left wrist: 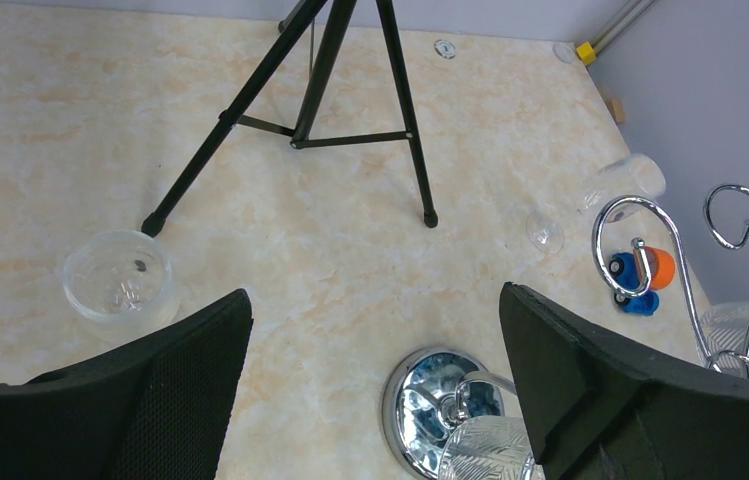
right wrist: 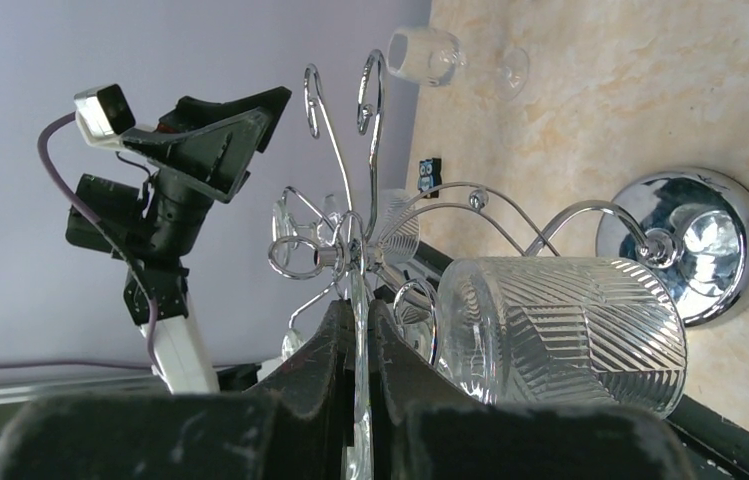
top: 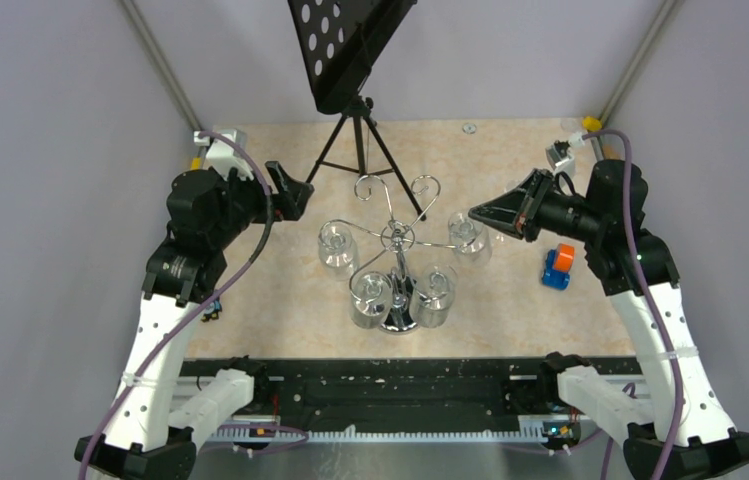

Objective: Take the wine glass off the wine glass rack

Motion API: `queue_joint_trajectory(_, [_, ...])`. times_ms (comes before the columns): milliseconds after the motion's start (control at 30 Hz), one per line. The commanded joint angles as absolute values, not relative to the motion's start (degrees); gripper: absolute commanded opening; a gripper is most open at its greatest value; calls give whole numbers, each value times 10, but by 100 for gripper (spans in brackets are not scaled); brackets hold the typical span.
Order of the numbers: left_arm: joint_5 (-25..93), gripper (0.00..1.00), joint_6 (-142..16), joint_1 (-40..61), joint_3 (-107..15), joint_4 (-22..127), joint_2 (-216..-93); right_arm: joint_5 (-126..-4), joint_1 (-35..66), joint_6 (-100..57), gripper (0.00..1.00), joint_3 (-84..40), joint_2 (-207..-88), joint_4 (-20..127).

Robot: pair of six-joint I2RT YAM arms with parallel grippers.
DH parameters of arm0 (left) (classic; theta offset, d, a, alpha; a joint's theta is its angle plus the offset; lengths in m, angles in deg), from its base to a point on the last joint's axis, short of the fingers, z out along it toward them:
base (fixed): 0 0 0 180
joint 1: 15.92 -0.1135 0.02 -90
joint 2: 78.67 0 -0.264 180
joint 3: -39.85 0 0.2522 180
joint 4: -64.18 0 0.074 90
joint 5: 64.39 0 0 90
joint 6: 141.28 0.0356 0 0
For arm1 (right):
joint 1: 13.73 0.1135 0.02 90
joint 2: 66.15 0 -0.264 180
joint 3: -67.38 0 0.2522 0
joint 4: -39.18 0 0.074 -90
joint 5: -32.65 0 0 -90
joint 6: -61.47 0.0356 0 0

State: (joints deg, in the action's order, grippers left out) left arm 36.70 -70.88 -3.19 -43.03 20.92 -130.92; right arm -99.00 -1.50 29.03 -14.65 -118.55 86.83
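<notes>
The table (left wrist: 350,250) has a beige marbled top. Low between the fingers (left wrist: 590,380) of the left gripper (left wrist: 372,295) stands the rack base (left wrist: 410,400), round and mirrored. Ahead of this gripper the tripod (left wrist: 300,130) rests its feet on the top. Just outside its left finger sits a clear round glass (left wrist: 115,275). Ahead and to its right a wine glass (left wrist: 625,180) lies on its side, and a blue and orange toy (left wrist: 658,268) sits nearer.

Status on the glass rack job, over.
Left tool open, hovering beside wine glass rack. Right tool shut beside a hanging wine glass; grip unclear. Other glasses crowd the rack; music stand behind it.
</notes>
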Motion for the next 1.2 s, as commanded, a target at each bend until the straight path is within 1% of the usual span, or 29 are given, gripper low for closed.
queue_joint_trajectory(0, [371,97,-714,-35,-425,247,-1305,-1012,-13,288,0,-185,-1174,855])
queue_joint_trajectory(133, [374,96,-716,-35,-423,248,-1307,-981,-13,264,0,-189,-1171,884])
queue_joint_trajectory(233, [376,97,-717,-35,-423,248,-1308,-969,-13,264,0,-185,-1165,879])
queue_joint_trajectory(700, [377,97,-719,-35,-425,253,-1315,-1052,-13,294,0,-176,-1166,836])
queue_joint_trajectory(900, [379,96,-721,-35,-425,253,-1318,-1087,-9,313,0,-155,-1172,790])
queue_joint_trajectory(1167, [401,96,-724,-35,-420,254,-1322,-1058,10,287,0,-151,-1191,795])
